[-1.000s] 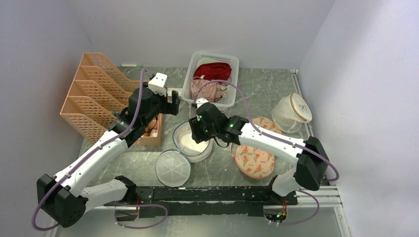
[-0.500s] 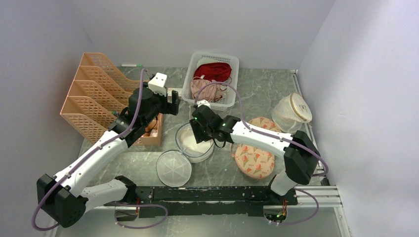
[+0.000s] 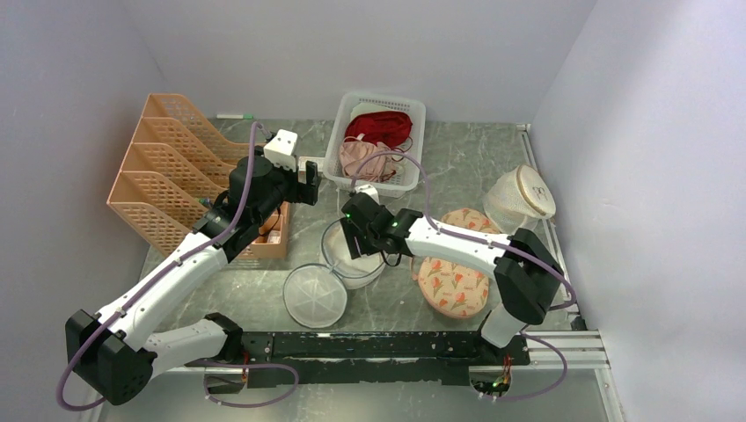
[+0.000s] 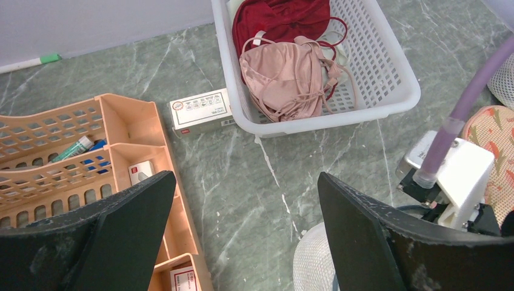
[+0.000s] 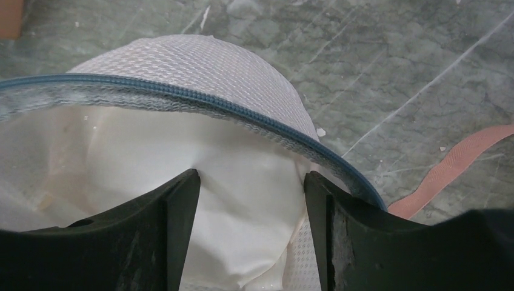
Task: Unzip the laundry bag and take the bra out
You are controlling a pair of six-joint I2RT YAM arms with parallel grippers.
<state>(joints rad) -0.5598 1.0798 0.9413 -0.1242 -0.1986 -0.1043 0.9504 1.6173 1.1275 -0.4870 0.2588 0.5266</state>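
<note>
The white mesh laundry bag (image 3: 361,274) stands unzipped at the table's middle, and its round lid (image 3: 314,296) lies flipped open in front of it. Its dark blue zipper rim (image 5: 242,110) arcs across the right wrist view. Inside lies the white bra (image 5: 242,194). My right gripper (image 5: 251,182) reaches into the opening with its jaws apart, a fold of the bra cup between the two fingers. My left gripper (image 4: 246,182) hangs wide open over bare table behind the bag (image 4: 312,260), holding nothing.
A white basket (image 4: 376,91) at the back holds a dark red garment (image 4: 273,18) and a pale pink one (image 4: 285,79). An orange organiser (image 3: 167,167) stands at the left, and a small box (image 4: 200,110) lies beside the basket. At the right are a floral pouch (image 3: 453,272) and a translucent round bag (image 3: 519,200).
My right gripper has pushed further down into the bag and its jaws have spread wider. The bag and its lid shifted slightly. The left arm has not moved.
</note>
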